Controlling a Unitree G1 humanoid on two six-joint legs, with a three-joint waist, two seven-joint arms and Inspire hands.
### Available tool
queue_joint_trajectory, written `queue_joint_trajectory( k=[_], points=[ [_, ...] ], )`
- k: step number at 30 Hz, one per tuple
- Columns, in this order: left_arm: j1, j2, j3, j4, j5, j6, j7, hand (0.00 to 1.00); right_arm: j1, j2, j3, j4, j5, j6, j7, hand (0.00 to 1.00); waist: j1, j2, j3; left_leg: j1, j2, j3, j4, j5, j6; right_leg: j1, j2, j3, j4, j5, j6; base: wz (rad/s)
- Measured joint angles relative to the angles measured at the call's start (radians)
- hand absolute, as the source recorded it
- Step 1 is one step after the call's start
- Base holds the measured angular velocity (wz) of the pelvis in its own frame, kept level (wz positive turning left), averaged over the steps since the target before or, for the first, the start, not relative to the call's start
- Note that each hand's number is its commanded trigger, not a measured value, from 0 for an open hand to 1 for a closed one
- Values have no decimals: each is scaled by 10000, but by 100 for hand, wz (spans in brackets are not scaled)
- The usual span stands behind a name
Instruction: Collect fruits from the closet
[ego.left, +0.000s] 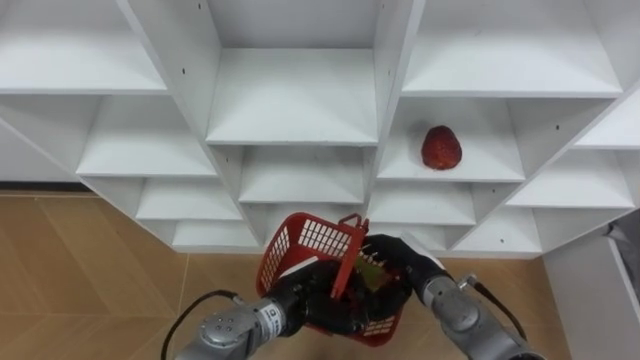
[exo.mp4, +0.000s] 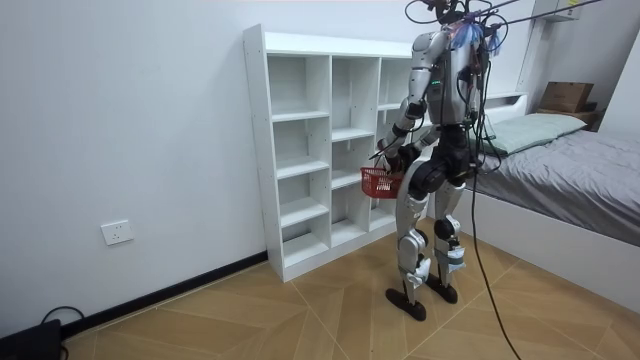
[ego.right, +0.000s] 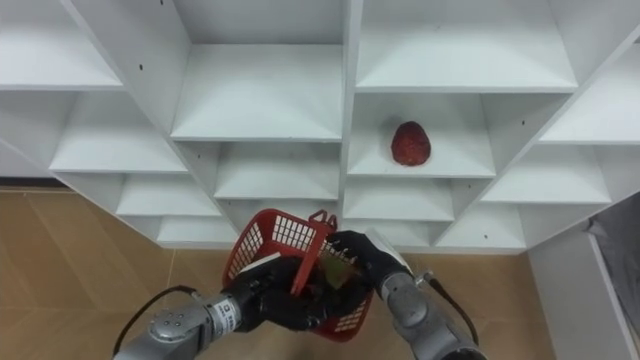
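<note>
A red plastic basket (ego.left: 300, 245) hangs low in front of me, before the white closet (ego.left: 290, 100). My left hand (ego.left: 312, 300) is curled round its raised handle (ego.left: 347, 255). Over the basket's right side, my right hand (ego.left: 392, 258) has its fingers opening around a yellow-green fruit (ego.left: 374, 272), just inside the basket. A red fruit (ego.left: 441, 147) lies alone on a shelf in the closet's second column from the right, above and beyond the right hand. In the room view I stand upright, close to the closet, with the basket (exo.mp4: 378, 182) at hip height.
The other closet shelves (ego.left: 290, 175) hold nothing. Wooden floor (ego.left: 90, 260) lies below. A bed (exo.mp4: 570, 180) stands behind me on the room view's right, and a white board edge (ego.left: 600, 290) shows at my lower right.
</note>
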Motion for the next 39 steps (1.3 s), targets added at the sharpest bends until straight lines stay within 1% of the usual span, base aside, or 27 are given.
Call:
queue_joint_trajectory(
  k=[4, 8, 10, 16, 20, 22, 23, 26, 28, 32, 33, 35, 36, 39],
  points=[
    [0, -3, -1, 0, -29, 0, -1, 100, 0, 8, 1, 2, 3, 0, 17, 0, -3, 1, -1, 10, 0, 2, 0, 0, 0, 0, -1, 4, 8, 0, 0, 0],
    [0, 13, -6, 1, -355, 0, -1, 100, 0, 14, 1, 0, 5, -28, 16, 0, -10, 2, -2, 15, 1, -6, 0, 0, 0, 1, 1, 6, 14, 1, -1, 0],
    [-4, 84, -4, 3, -363, 4, -28, 100, 2, 27, 12, 0, 1, -86, 19, 0, 1, 3, -2, 23, 1, -5, 0, 0, 0, 4, 2, 10, 18, 1, -1, 0],
    [-3, 110, 22, 3, -360, 3, -70, 100, 4, 42, 16, 0, -9, -120, 7, 0, 18, 13, -8, 28, -1, 12, 2, -1, -1, 28, 6, 5, -2, 1, -1, 0],
    [0, 128, 27, 3, -322, 3, -59, 100, 78, 41, 26, -31, -6, -210, -11, 0, 20, 62, -29, 35, 1, 21, 1, -4, -4, 74, 13, -9, -60, 1, -1, 0],
    [44, 158, 20, 5, -322, 3, 103, 100, 131, 32, 99, -21, -4, -210, -10, 0, 21, 110, -48, 98, 2, 2, -14, -6, -8, 181, 28, -12, -158, 21, 1, 0],
    [63, 162, 19, 6, -322, 4, 146, 100, 160, 31, 99, -21, -4, -211, -10, 0, 20, 117, -45, 141, 2, 2, -18, -8, -10, 230, 28, -12, -175, 21, 1, 0],
    [162, 182, 22, 6, -282, 3, 371, 100, 255, 31, 98, -24, -12, -265, -8, 0, 9, 165, -75, 324, -2, 3, -121, -17, -22, 411, 33, -24, -250, 19, 3, 0],
    [251, 186, 34, 6, -165, 4, 511, 100, 296, 21, 94, -63, -18, -276, -1, 0, 1, 205, -109, 432, -5, -1, -165, -17, -23, 523, 37, -37, -326, 20, 3, 0],
    [384, 236, 42, 26, -146, 4, 680, 100, 508, -24, 94, -405, -11, -277, -7, 0, 8, 213, -164, 703, -20, 37, -332, -13, -28, 702, 27, -36, -354, 15, 10, -2],
    [441, 266, 102, 32, -126, 4, 731, 100, 568, -34, 93, -508, -30, -278, -10, 0, 2, 203, -232, 743, -22, 57, -356, -13, -28, 727, 26, -40, -357, 12, 13, -5],
    [578, 323, 275, 36, -96, 4, 796, 100, 676, -63, 89, -671, -46, -295, -10, 0, 3, 195, -243, 892, -25, 78, -395, -13, -28, 851, 23, 6, -379, 11, 15, -6],
    [699, 386, 373, 33, -94, 4, 818, 100, 723, -82, 89, -795, -103, -296, -10, 0, 4, 190, -262, 960, -25, 94, -418, -13, -28, 894, 21, 7, -376, 9, 18, -7],
    [954, 441, 637, 33, -69, 4, 989, 100, 992, -242, 90, -1317, -108, -293, -13, 0, 8, 155, -270, 1062, -29, 93, -464, -12, -29, 994, 23, 20, -392, 1, 26, -2]
  ],
)
